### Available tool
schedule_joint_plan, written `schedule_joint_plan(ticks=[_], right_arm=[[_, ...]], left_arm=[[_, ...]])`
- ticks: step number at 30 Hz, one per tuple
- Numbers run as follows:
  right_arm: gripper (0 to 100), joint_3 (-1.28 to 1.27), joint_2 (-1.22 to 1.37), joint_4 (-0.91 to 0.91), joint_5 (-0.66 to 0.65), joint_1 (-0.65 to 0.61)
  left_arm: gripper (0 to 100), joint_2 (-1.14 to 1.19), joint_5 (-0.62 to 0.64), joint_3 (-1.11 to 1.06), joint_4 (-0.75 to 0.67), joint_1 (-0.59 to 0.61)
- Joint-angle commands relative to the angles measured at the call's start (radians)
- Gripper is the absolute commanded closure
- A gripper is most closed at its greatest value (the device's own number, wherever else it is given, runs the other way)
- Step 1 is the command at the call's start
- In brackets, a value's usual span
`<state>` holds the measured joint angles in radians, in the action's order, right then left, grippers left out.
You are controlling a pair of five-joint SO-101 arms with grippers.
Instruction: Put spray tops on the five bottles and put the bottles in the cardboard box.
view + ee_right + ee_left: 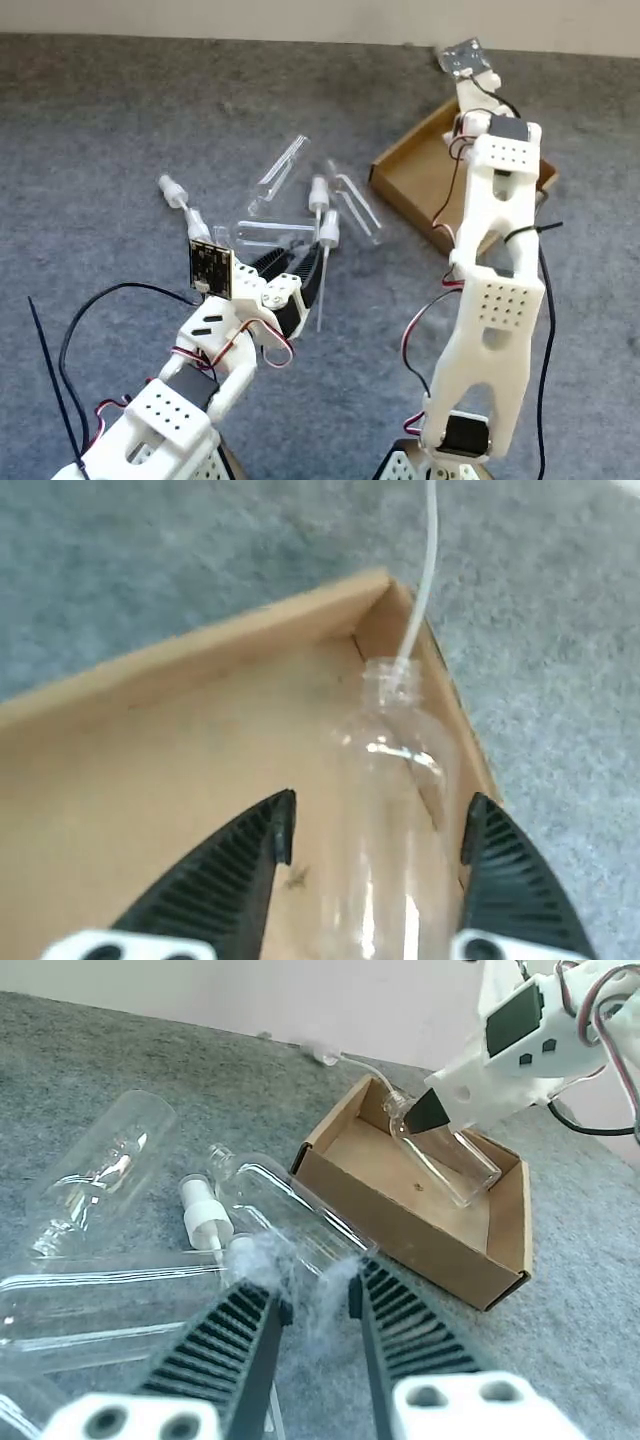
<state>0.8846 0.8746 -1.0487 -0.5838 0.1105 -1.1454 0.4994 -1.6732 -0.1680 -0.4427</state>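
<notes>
my left gripper (315, 1282) is raised over the grey carpet (100, 120), mid table; its fingers are nearly together, pinched on a white top (328, 232) that shows blurred at the tips in the left wrist view; from above, the top's thin stem (320, 300) runs back alongside one finger.

three loose bottles (270, 232) (278, 175) (355, 205) lie on their sides just past that gripper; the first is right at the tips, the second is farther off and slanted, the third is on the box side; none has a top on.

three loose tops (172, 190) (197, 222) (318, 192) lie on the carpet; two sit close together off to one side, the third lies between the bottles, just beyond the pinched top.

the box (200, 650) sits at the far right of the table, apart from the loose bottles; my right arm stretches out over it.

my right gripper (380, 802) is down in the box with fingers partly open, one on each side of a bottle (400, 780); i can't tell if either pad touches it; the bottle lies flat on the box floor along one wall, neck toward a corner.

a thin tube (428, 560) comes out of that neck and passes over the corner onto the carpet; in the left wrist view a white head (325, 1057) lies at its far end, outside the box.
</notes>
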Motion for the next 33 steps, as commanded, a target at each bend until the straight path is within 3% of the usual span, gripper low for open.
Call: schedule_joint_plan(ticks=[1,7,16,22,29,33], right_arm=[[75.2,0.140,0.008,-0.056,-0.017,0.031],[75.2,0.206,0.091,-0.154,-0.074,0.038],[75.8,0.269,0.153,-0.159,-0.077,0.033],[86.1,0.274,0.154,-0.159,-0.080,0.031],[87.8,0.269,0.154,-0.159,-0.080,0.022],[97.8,0.280,0.142,-0.159,-0.074,0.025]], left_arm=[[93,-0.019,0.005,-0.019,0.003,0.004],[93,-0.019,0.005,-0.019,0.003,0.004],[93,-0.019,0.005,-0.019,0.003,0.004],[93,-0.019,0.005,-0.019,0.003,0.004],[93,-0.019,0.005,-0.019,0.003,0.004],[93,-0.019,0.005,-0.019,0.003,0.004]])
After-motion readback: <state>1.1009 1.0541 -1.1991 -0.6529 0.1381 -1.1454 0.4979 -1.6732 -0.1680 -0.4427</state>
